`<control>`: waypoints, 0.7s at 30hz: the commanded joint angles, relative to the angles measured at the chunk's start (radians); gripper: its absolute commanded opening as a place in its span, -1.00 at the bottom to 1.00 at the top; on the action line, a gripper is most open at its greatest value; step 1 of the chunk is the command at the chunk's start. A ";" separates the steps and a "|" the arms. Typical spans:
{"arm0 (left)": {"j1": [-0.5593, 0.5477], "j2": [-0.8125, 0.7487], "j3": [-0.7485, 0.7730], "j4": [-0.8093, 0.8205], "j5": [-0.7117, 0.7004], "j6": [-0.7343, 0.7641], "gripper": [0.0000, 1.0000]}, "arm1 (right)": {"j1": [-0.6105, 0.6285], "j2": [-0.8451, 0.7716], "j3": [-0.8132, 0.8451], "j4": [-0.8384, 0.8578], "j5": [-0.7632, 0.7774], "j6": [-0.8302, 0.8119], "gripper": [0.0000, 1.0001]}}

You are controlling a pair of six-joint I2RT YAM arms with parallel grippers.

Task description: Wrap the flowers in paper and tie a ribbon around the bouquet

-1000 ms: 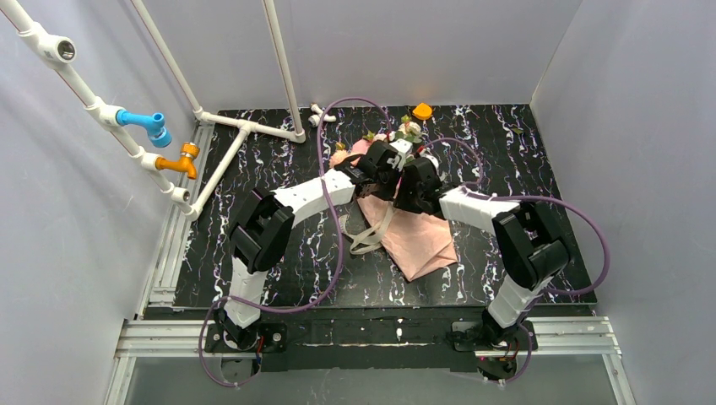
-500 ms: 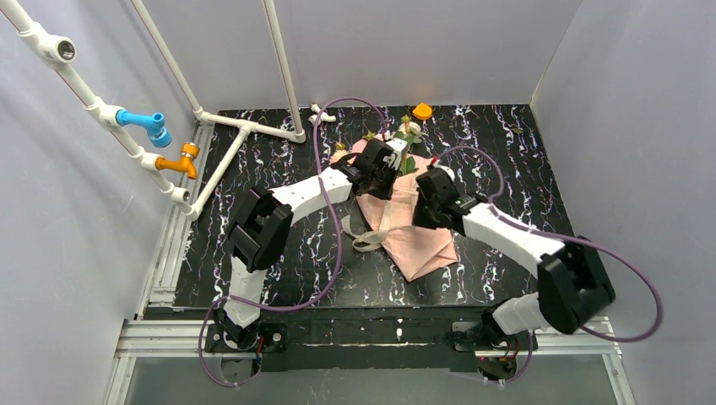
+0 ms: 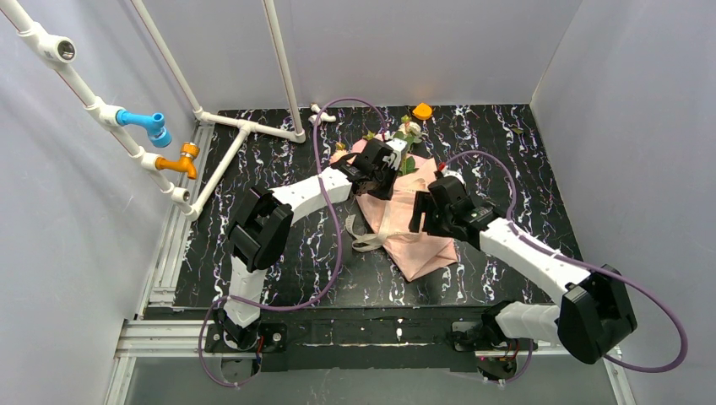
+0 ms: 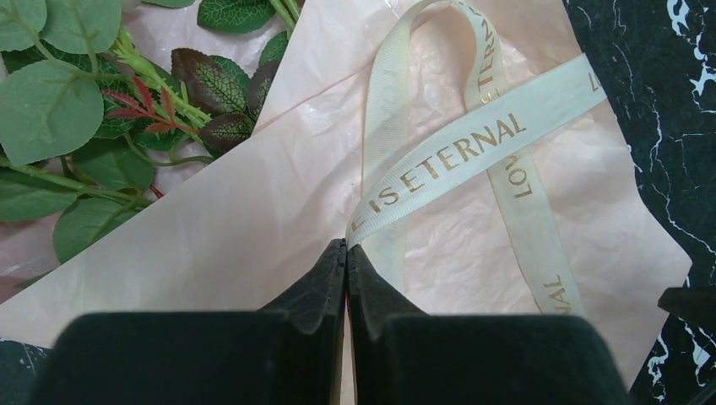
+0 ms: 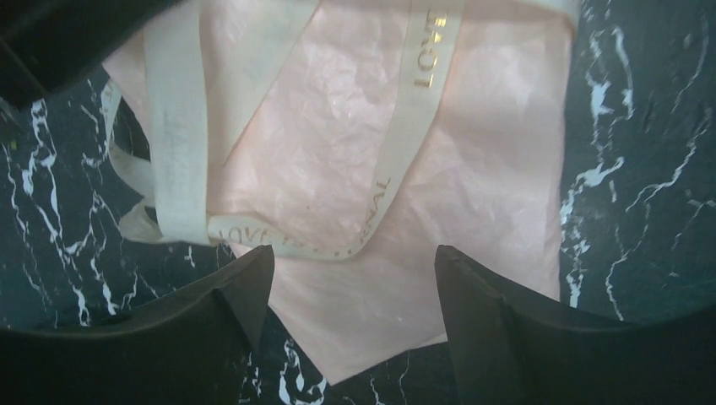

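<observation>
A: Step?
B: Tying: left gripper (image 4: 346, 253) pinches the ribbon (image 4: 473, 143) over the bouquet (image 3: 422, 245), toward the far edge of the table (image 3: 279, 160); right gripper (image 5: 355, 257) spread above it.
A: Next?
B: Probably right takes the loose strand.

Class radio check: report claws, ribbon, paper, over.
Left claw shut on ribbon. Right claw open over paper, holding nothing. No obstruction seen.
</observation>
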 commanded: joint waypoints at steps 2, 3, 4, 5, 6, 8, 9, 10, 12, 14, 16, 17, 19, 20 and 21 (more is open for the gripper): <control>0.007 -0.004 0.020 -0.022 0.016 0.001 -1.00 | -0.018 0.086 0.121 0.060 0.190 -0.056 0.42; 0.006 -0.004 0.021 -0.022 0.016 0.001 -1.00 | -0.022 0.114 0.138 0.067 0.200 -0.063 0.37; 0.007 -0.004 0.021 -0.022 0.018 0.000 -1.00 | -0.023 0.142 0.154 0.075 0.216 -0.068 0.33; 0.006 -0.003 0.024 -0.022 0.020 -0.001 -1.00 | -0.024 0.172 0.166 0.087 0.220 -0.074 0.28; 0.006 -0.003 0.024 -0.022 0.021 -0.002 -1.00 | -0.025 0.197 0.178 0.098 0.228 -0.081 0.26; 0.006 -0.001 0.026 -0.022 0.025 -0.005 -1.00 | -0.025 0.252 0.206 0.106 0.244 -0.090 0.24; 0.006 -0.001 0.027 -0.022 0.026 -0.007 -1.00 | -0.025 0.291 0.219 0.105 0.254 -0.094 0.24; 0.006 -0.001 0.027 -0.023 0.028 -0.007 -1.00 | -0.026 0.318 0.233 0.101 0.263 -0.096 0.24; 0.006 -0.002 0.027 -0.024 0.030 -0.008 -1.00 | -0.026 0.364 0.264 0.097 0.285 -0.106 0.23; 0.007 -0.004 0.026 -0.024 0.032 -0.009 -1.00 | -0.027 0.401 0.286 0.093 0.313 -0.117 0.23; 0.007 -0.008 0.021 -0.022 0.033 -0.010 -1.00 | -0.027 0.440 0.302 0.089 0.348 -0.125 0.23; 0.006 -0.010 0.021 -0.022 0.033 -0.009 -1.00 | -0.026 0.453 0.311 0.086 0.358 -0.132 0.22; 0.006 -0.010 0.019 -0.022 0.034 -0.009 -1.00 | -0.026 0.479 0.332 0.072 0.383 -0.142 0.20; 0.007 -0.010 0.021 -0.022 0.034 -0.009 -1.00 | -0.026 0.489 0.337 0.069 0.392 -0.149 0.19; 0.007 -0.010 0.021 -0.022 0.034 -0.008 -1.00 | -0.026 0.499 0.342 0.068 0.400 -0.156 0.17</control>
